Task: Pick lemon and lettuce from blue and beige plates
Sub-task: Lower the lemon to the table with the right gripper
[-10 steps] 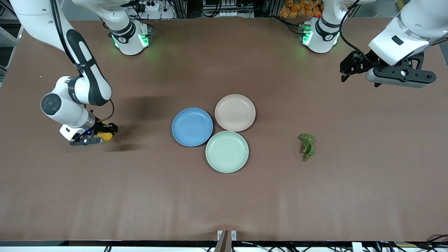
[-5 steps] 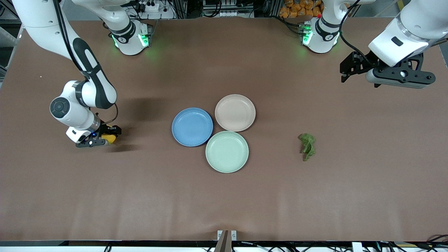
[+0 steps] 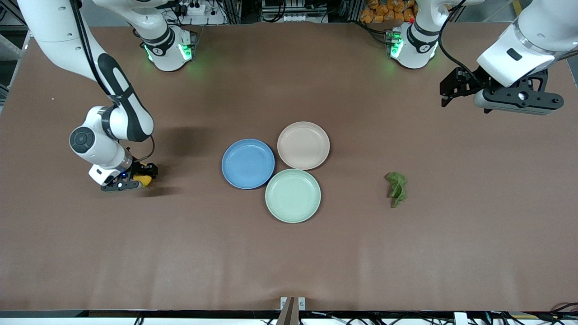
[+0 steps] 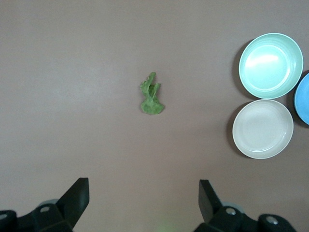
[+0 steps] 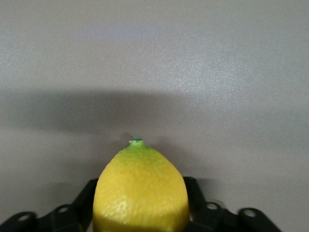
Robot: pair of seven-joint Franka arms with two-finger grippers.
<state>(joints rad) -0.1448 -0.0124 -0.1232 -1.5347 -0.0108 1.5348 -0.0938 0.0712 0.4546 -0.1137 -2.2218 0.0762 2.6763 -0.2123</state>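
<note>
My right gripper (image 3: 145, 175) is opening around a yellow lemon (image 3: 144, 181) low over the table toward the right arm's end, well apart from the plates. In the right wrist view the lemon (image 5: 140, 186) fills the space between the black fingers (image 5: 192, 191). The green lettuce (image 3: 397, 188) lies on the table toward the left arm's end; it also shows in the left wrist view (image 4: 151, 94). My left gripper (image 3: 451, 88) is open and empty, high over the table's left-arm end (image 4: 143, 189). The blue plate (image 3: 248, 163) and beige plate (image 3: 303, 145) are empty.
A pale green plate (image 3: 293, 195), also empty, touches the blue and beige plates and is nearest the front camera. All three plates show in the left wrist view: green (image 4: 271, 65), beige (image 4: 263, 129), blue (image 4: 304, 99). The brown table (image 3: 289, 253) spreads around them.
My right gripper has moved a little toward the plates and lower, now releasing the lemon. The left arm has hardly moved. The lettuce and plates have not moved.
</note>
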